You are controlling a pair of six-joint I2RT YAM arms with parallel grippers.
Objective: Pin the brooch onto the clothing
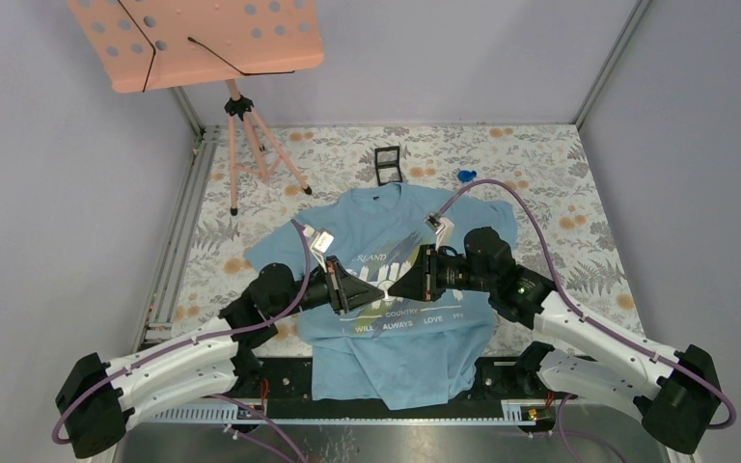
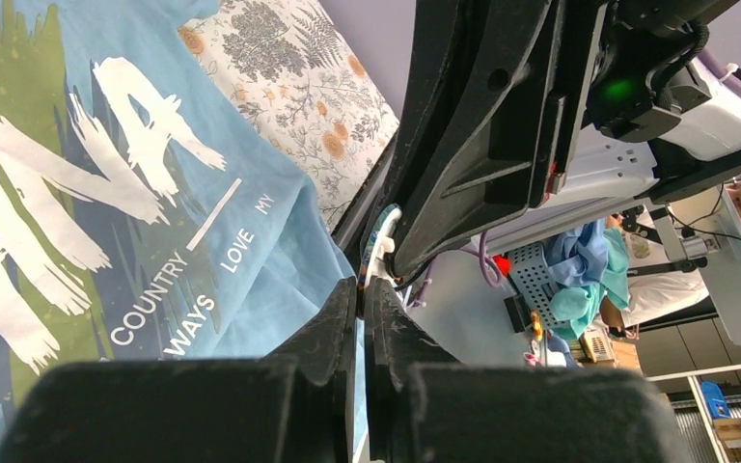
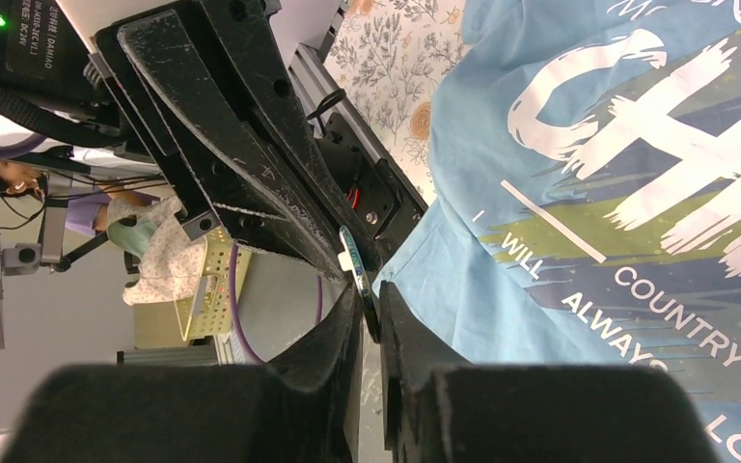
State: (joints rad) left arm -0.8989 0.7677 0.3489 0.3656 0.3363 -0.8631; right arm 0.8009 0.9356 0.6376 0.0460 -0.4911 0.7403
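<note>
Brooch [image 3: 357,270] sits over the chest print of the shirt [image 1: 391,362], caught where your two grippers meet tip to tip. From both wrists you see it edge-on, a thin sliver with its flat faces toward the finger pads and its line running along the fingers. Your right gripper [image 3: 368,294] pinches it from one side. Your left gripper [image 2: 363,287] is pressed nearly closed on its white edge. It does not touch the cloth. The shirt lies flat, collar away from you.
</note>
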